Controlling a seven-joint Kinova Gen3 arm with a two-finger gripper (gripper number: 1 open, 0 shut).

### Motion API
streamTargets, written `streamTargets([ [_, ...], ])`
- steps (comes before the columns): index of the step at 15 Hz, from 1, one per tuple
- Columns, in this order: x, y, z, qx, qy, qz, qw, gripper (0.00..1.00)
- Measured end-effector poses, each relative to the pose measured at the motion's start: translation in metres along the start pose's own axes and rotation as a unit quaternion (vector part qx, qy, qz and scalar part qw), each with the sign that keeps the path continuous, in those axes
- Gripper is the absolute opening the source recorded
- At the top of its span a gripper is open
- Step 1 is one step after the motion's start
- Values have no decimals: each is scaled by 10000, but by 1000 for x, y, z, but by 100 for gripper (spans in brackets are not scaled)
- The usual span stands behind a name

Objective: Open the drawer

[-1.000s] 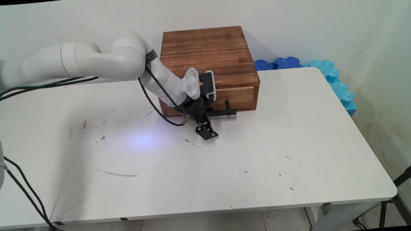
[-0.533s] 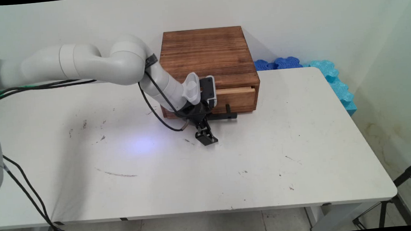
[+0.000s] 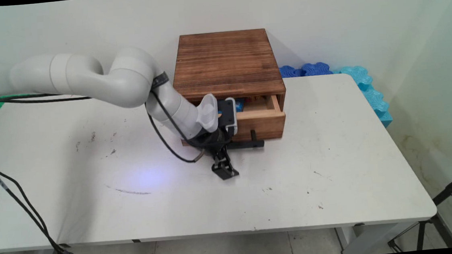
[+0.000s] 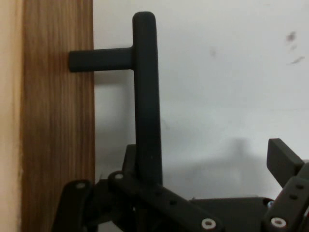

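A dark wooden box (image 3: 227,60) stands at the back of the white table (image 3: 333,155). Its drawer (image 3: 261,125) is pulled partly out, and something blue (image 3: 240,104) shows inside. A black bar handle (image 3: 248,144) sticks out from the drawer front (image 4: 58,145). My gripper (image 3: 226,157) is open at the handle's left end. In the hand view the handle (image 4: 146,106) runs upright between my fingers. One finger (image 4: 129,157) sits behind the bar, on the drawer's side. The other finger (image 4: 284,163) stands well clear over the table, and the gripper's middle (image 4: 207,166) lies between them.
Blue foam pieces (image 3: 361,82) lie along the table's far right edge and behind it. A black tripod (image 3: 449,196) stands on the floor at the right. Black cables (image 3: 36,222) hang from the arm at the left.
The drawer has slid out of the box toward the table's near side, uncovering its inside. My gripper has moved the same way with the handle.
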Motion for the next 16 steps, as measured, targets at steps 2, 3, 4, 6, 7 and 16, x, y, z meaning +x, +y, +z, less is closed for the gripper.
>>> streamTargets([
  [2,0,15,-4,-68,2,-14,10000,100],
  [3,0,23,-7,-102,6,-25,9999,100],
  [4,0,30,-8,-134,9,-33,9999,100],
  [6,1,41,-12,-180,16,-51,9998,100],
  [7,1,49,-14,-214,22,-64,9997,100],
  [16,4,106,-28,-400,90,-249,9988,100],
])
